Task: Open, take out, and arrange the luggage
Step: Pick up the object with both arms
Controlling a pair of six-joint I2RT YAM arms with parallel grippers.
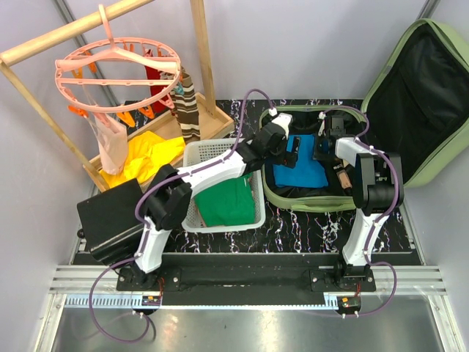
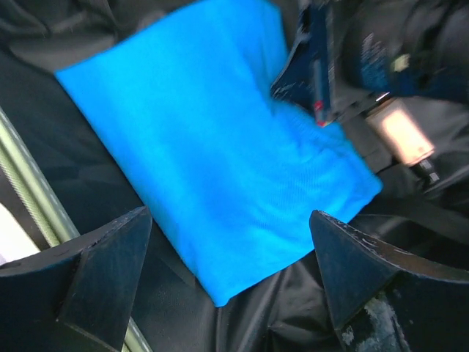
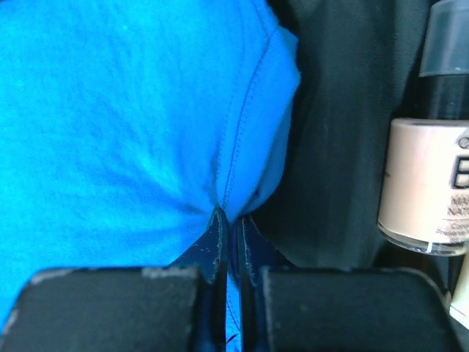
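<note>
Luggage [image 1: 315,204] is set open on the surface, right of the basket [image 1: 223,228]. The blue garment [image 3: 110,110] inside is pinched at its hem by the right claw [image 3: 227,220]. The left claw [image 2: 231,242] is held spread above it. Risk: so thin a pinch may be lost on lifting.

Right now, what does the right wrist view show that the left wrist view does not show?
Only the right wrist view: the right gripper shut on the stitched edge of the blue garment. Only the left wrist view: the left gripper, open above that garment, and the light-green rim of the luggage. Both: the blue garment, the black lining and a beige cosmetic bottle.
</note>
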